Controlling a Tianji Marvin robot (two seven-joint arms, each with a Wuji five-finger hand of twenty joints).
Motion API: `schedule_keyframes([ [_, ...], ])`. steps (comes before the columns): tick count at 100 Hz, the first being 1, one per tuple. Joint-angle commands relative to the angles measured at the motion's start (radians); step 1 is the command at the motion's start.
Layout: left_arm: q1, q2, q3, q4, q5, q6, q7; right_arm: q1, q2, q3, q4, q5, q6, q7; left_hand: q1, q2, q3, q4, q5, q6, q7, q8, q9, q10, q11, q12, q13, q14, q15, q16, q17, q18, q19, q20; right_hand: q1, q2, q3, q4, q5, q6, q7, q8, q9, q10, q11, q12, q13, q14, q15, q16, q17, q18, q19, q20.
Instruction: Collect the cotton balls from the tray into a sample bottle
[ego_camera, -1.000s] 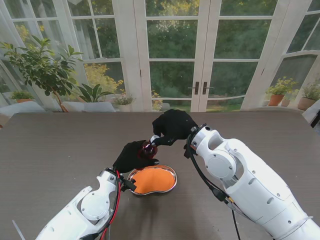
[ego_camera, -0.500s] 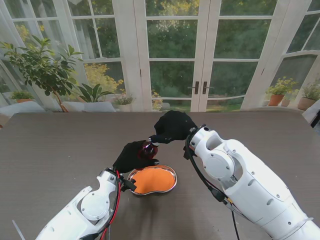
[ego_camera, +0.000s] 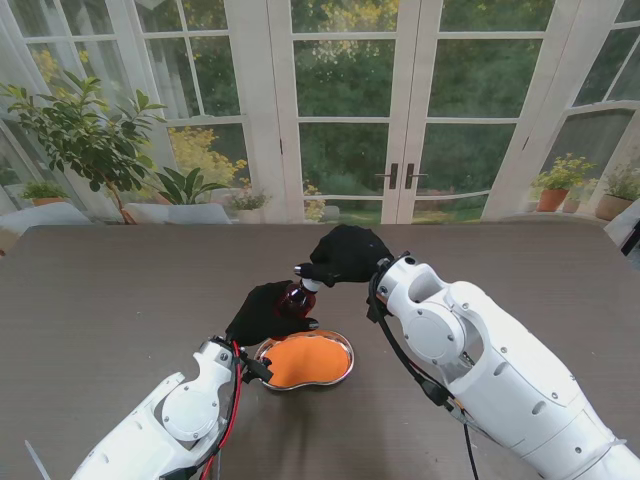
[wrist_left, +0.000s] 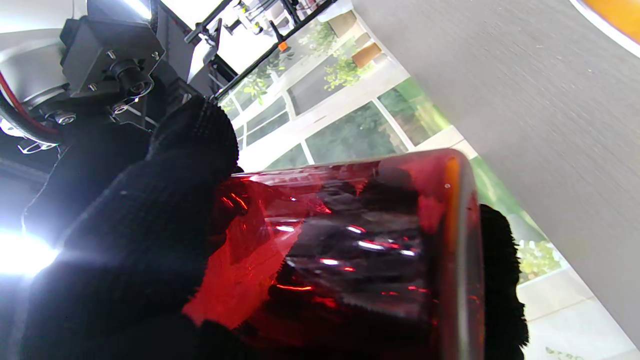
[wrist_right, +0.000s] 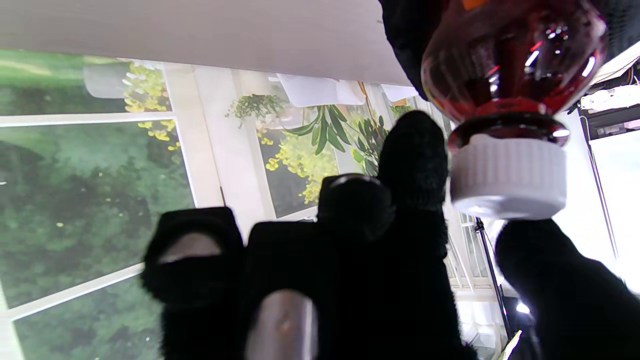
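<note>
My left hand (ego_camera: 262, 314) is shut on a dark red sample bottle (ego_camera: 293, 298), holding it tilted just past the far left rim of the tray (ego_camera: 340, 347). The bottle (wrist_left: 350, 240) fills the left wrist view, with gloved fingers (wrist_left: 150, 225) wrapped round it. Its white ribbed cap (wrist_right: 507, 175) sits on the neck. My right hand (ego_camera: 345, 253) pinches that cap (ego_camera: 311, 285) between forefinger and thumb. The kidney-shaped metal tray has an orange inside. I can make out no cotton balls in any view.
The brown table (ego_camera: 120, 290) stretches wide to both sides and ends at the glass doors and potted plants beyond. My right forearm (ego_camera: 480, 360) lies across the near right of the table, beside the tray.
My right hand has turned slightly at the cap, its fingertips shifting a little left and farther from me. The left hand, bottle and tray have stayed where they were.
</note>
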Motion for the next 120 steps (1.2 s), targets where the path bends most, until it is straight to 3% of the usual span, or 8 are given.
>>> schedule_keyframes([
  [1,-0.001,-0.004,0.001,-0.007,-0.002,-0.003,-0.019,-0.012,0.001,0.007,-0.009,-0.010,0.005,0.014,0.160,0.232,0.134,0.011,0.123,-0.217,0.067,0.019,0.054,-0.083,0.008,-0.017,-0.006,0.031,0.018,0.012,-0.042,-0.018,-0.001,0.004,-0.060,0.076,-0.051,0.054,0.048,0.073,-0.050,-0.040,0.082,0.013,-0.036,-0.018,-0.004,-0.038,-0.002,-0.015,-0.014,0.028,0.064,0.007],
  [13,-0.002,-0.005,0.002,-0.006,-0.003,-0.003,-0.019,-0.021,0.001,0.021,-0.018,-0.018,0.011,0.009,0.159,0.233,0.133,0.011,0.124,-0.219,0.068,0.020,0.055,-0.084,0.008,-0.017,-0.006,0.030,0.018,0.012,-0.043,-0.018,-0.001,0.004,-0.141,0.157,-0.194,0.057,-0.093,0.035,-0.229,-0.057,0.026,0.014,-0.201,0.023,-0.004,-0.023,-0.114,-0.065,-0.083,0.008,0.028,0.022],
  [35,-0.002,-0.005,0.003,-0.006,-0.004,-0.002,-0.020,-0.038,0.002,0.048,-0.033,-0.032,0.012,-0.003,0.158,0.233,0.134,0.011,0.123,-0.219,0.067,0.019,0.056,-0.083,0.008,-0.018,-0.005,0.029,0.018,0.012,-0.043,-0.018,-0.001,0.005,-0.113,0.127,-0.278,0.066,-0.298,0.041,-0.331,-0.055,-0.119,0.010,-0.261,0.028,-0.004,-0.002,-0.284,-0.134,-0.145,-0.031,-0.005,0.029],
  [47,-0.002,-0.005,0.004,-0.006,-0.003,-0.001,-0.020,-0.046,0.000,0.063,-0.031,-0.031,-0.015,-0.025,0.158,0.233,0.133,0.010,0.123,-0.218,0.067,0.019,0.055,-0.085,0.008,-0.018,-0.005,0.031,0.018,0.012,-0.043,-0.018,-0.001,0.005,-0.030,0.009,-0.267,0.060,-0.445,0.042,-0.342,-0.043,-0.224,-0.003,-0.276,0.008,-0.003,-0.023,-0.372,-0.160,-0.163,-0.060,-0.023,0.025],
  [57,-0.002,-0.005,0.003,-0.007,-0.004,0.000,-0.021,-0.049,-0.004,0.076,-0.019,-0.015,-0.057,-0.049,0.158,0.233,0.133,0.010,0.123,-0.219,0.067,0.019,0.054,-0.086,0.008,-0.018,-0.006,0.032,0.017,0.012,-0.043,-0.018,-0.001,0.005,0.003,-0.128,-0.130,0.032,-0.520,0.024,-0.299,-0.035,-0.298,-0.014,-0.261,-0.020,-0.002,-0.038,-0.447,-0.172,-0.187,-0.076,-0.049,0.020],
  [78,-0.001,-0.004,0.004,-0.008,-0.007,0.002,-0.023,-0.047,-0.002,0.103,-0.001,0.062,-0.163,-0.030,0.159,0.233,0.134,0.010,0.123,-0.217,0.067,0.019,0.054,-0.084,0.008,-0.018,-0.006,0.031,0.018,0.012,-0.042,-0.019,-0.001,0.005,0.049,-0.383,0.119,0.007,-0.513,-0.083,-0.269,-0.055,-0.367,-0.019,-0.232,-0.039,-0.008,-0.059,-0.508,-0.166,-0.212,-0.090,-0.087,0.011],
  [102,-0.001,-0.004,0.004,-0.008,-0.010,0.004,-0.026,-0.039,0.008,0.108,0.003,0.066,-0.202,0.015,0.159,0.234,0.134,0.010,0.123,-0.216,0.067,0.019,0.053,-0.082,0.007,-0.018,-0.007,0.032,0.018,0.012,-0.044,-0.018,-0.001,0.005,0.140,-0.642,0.253,-0.012,-0.513,-0.129,-0.313,-0.087,-0.397,-0.028,-0.203,-0.023,-0.015,-0.083,-0.498,-0.142,-0.216,-0.091,-0.097,0.016],
  [120,0.000,-0.004,0.004,-0.008,-0.010,0.004,-0.026,-0.032,0.008,0.100,0.011,0.046,-0.210,0.007,0.159,0.234,0.133,0.010,0.123,-0.216,0.067,0.019,0.053,-0.083,0.007,-0.018,-0.008,0.032,0.018,0.012,-0.044,-0.016,-0.002,0.005,0.192,-0.737,0.298,-0.016,-0.491,-0.141,-0.313,-0.098,-0.390,-0.034,-0.197,-0.017,-0.001,-0.093,-0.487,-0.137,-0.201,-0.090,-0.097,0.015],
])
